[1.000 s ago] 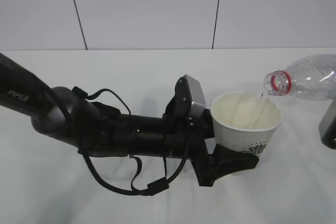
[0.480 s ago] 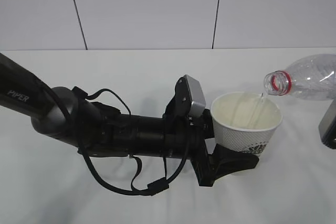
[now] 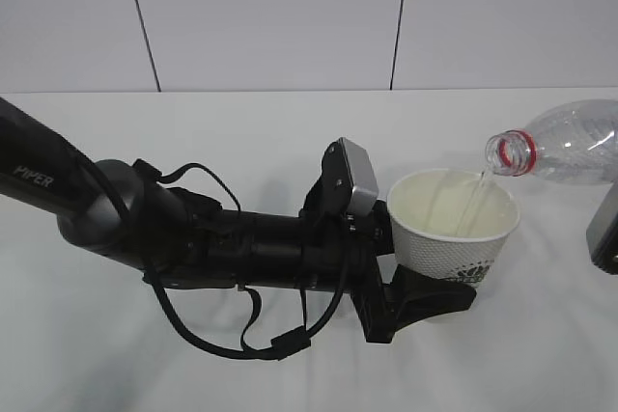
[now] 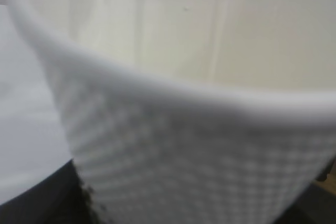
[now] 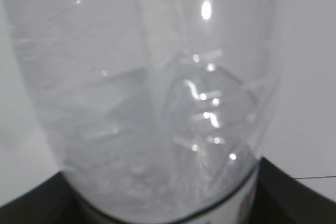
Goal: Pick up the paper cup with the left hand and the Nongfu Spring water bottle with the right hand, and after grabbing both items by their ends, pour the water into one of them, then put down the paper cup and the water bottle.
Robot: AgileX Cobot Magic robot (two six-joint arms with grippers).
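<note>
The left gripper [image 3: 425,291], black, clamps the lower body of the small white tapered paper cup [image 3: 454,224], holding it upright above the white table [image 3: 241,132] so it can catch liquid. The right gripper [image 5: 168,203] grips the base end of the clear ribbed plastic water bottle [image 3: 565,153], tipped nearly level, its red-ringed mouth just over the cup's rim. A thin stream of clear water [image 3: 473,202] falls into the cup.

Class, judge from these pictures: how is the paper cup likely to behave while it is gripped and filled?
The paper cup has thin walls, so it would probably dent under a hard squeeze. With water streaming in from the bottle, it is likely getting heavier. Its open top means tilting would probably spill it.
</note>
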